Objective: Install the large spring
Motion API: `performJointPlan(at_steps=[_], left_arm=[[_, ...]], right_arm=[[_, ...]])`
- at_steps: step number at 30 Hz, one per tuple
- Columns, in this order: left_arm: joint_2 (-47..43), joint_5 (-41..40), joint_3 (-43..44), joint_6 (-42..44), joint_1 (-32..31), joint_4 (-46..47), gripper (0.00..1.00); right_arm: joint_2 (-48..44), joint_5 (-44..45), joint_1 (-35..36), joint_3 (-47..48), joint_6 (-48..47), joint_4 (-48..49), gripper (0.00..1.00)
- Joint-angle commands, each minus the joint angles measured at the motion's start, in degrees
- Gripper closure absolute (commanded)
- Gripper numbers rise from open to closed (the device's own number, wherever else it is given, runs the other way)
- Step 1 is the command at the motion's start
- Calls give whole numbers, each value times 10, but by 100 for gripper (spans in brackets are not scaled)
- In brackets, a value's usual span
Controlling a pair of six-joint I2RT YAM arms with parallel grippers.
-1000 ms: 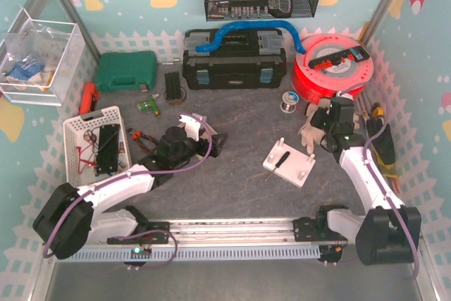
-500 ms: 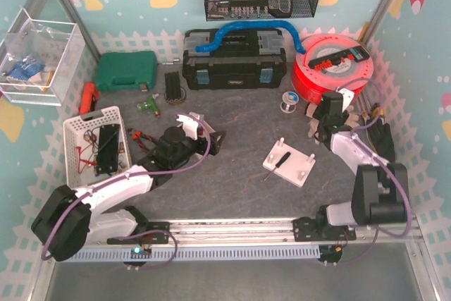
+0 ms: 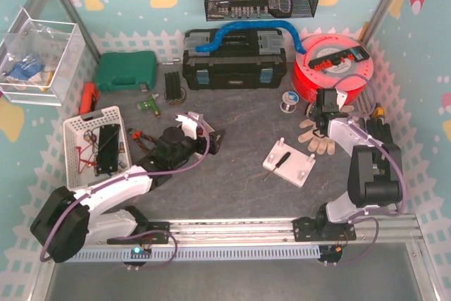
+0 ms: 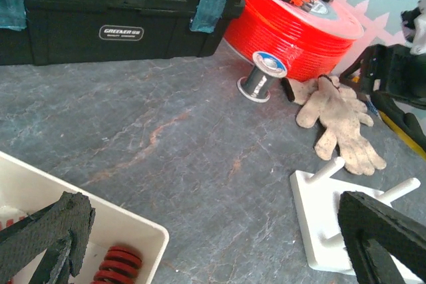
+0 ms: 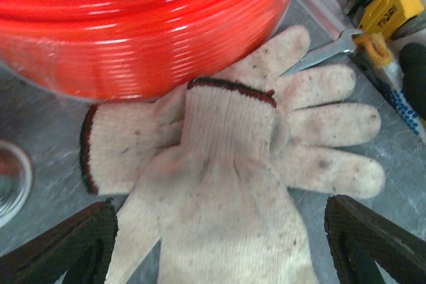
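"GREEKER" badge on blk toolbox (image 4: 120, 6); other txt unreadable.

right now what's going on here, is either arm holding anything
Neither arm holds anything. The left gripper is open by a white tray with a red spring in it. The right gripper is open over a pair of work gloves beside the red reel. The white peg fixture sits between the arms with a screwdriver on it, no spring fitted.

The gloves (image 4: 339, 114) lie against the reel (image 4: 293, 24), spool (image 4: 261, 74) to their left, pegged base (image 4: 316, 211) before them.
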Motion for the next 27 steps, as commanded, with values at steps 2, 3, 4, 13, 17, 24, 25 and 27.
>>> performJointPlan(at_steps=[2,3,4,13,17,24,25,27], left_arm=[[12,-2,-4,10,-4,18,1],[14,1,-4,12,-4,20,1],[15,5,-4,15,-4,23,1],[15,86,-25,31,-5,80,1],[18,85,-26,37,-8,87,1],[19,7,-22,38,-10,61,1],[15,-1,-24,37,-10,62,1],[7,-13,-29,37,-10,61,1]], right_arm=[[-72,-111,5,-9,-5,-58,15],[-84,-142,6,-15,-11,-59,15],[-96,-175,6,-19,-10,-69,15],[-208,-283,15,-60,122,-140,24],[-254,-267,47,-88,194,-161,33],[-226,-237,137,-74,268,-225,53],[-224,-231,143,-74,283,-231,57],[-227,-229,151,-85,307,-234,60]])
